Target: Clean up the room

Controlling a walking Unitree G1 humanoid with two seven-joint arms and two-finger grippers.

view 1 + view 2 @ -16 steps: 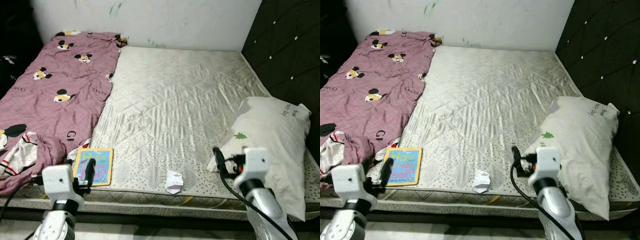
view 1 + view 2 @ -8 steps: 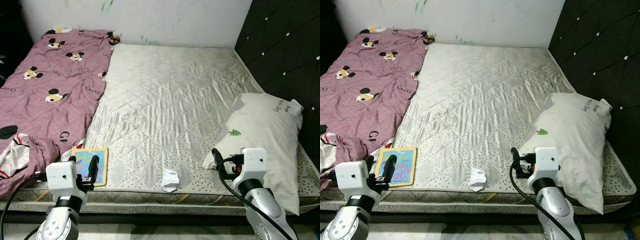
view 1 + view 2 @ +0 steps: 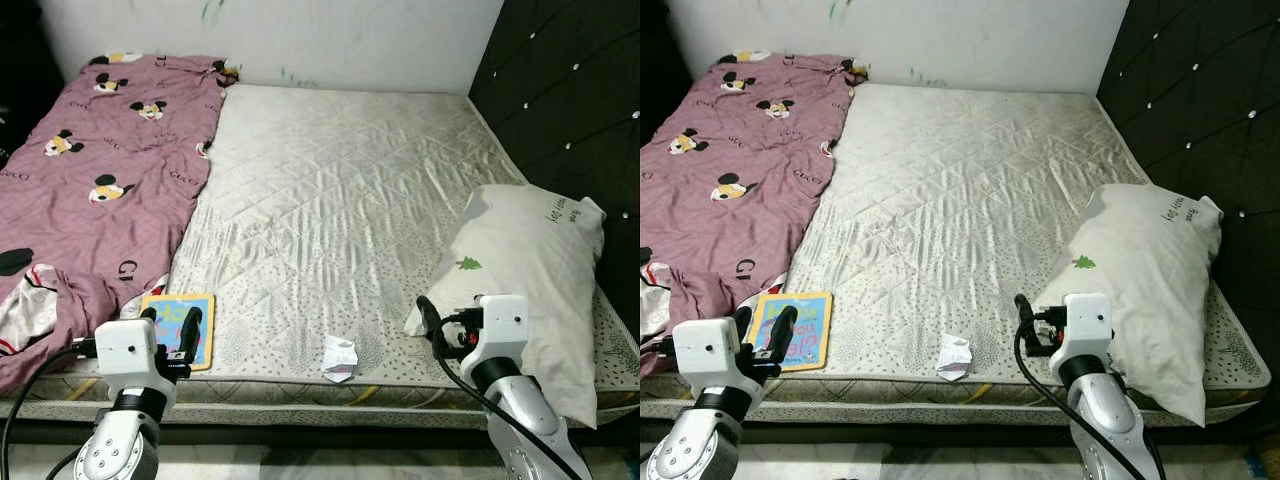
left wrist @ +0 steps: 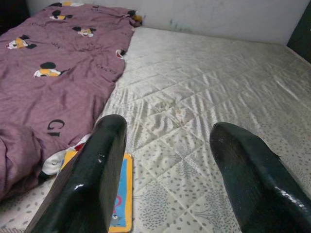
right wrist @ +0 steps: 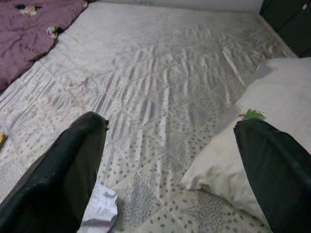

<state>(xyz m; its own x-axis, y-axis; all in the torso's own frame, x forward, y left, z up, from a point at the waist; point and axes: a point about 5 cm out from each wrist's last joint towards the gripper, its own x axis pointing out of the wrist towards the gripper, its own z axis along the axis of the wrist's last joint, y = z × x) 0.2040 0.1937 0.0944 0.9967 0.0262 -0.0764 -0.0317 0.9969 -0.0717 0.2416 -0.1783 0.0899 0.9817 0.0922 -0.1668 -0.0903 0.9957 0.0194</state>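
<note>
White and crumpled, the scrap of paper [image 3: 341,359] lies near the front edge of the bare mattress [image 3: 350,190], between our two claws and well apart from either. We judge it nearly weightless, soft enough to crush and easy to flick away, so we would close on its raised middle rather than scrape at a flat edge. The children's book [image 3: 181,328] sits flat at the front left, just beside the purple Mickey Mouse sheet [image 3: 95,190]. It looks thin and stiff, probably slick-faced — best taken by an edge, perhaps the one nearest the mattress border, since nothing shows under it to slip a finger in. The white pillow [image 3: 530,285] rests at the right against the dark padded headboard [image 3: 575,90]; it is bulky, soft and light, and a corner or a pinch of its cover should do. Our left claw [image 4: 170,179] hovers spread above the book's end of the bed, holding nothing; our right claw [image 5: 170,179] hangs spread too, with the paper on one side and the pillow's corner on the other. We count one paper scrap, one book, one pillow, one sheet — and a bit of striped cloth [image 3: 25,310] poking out at the sheet's near edge.
</note>
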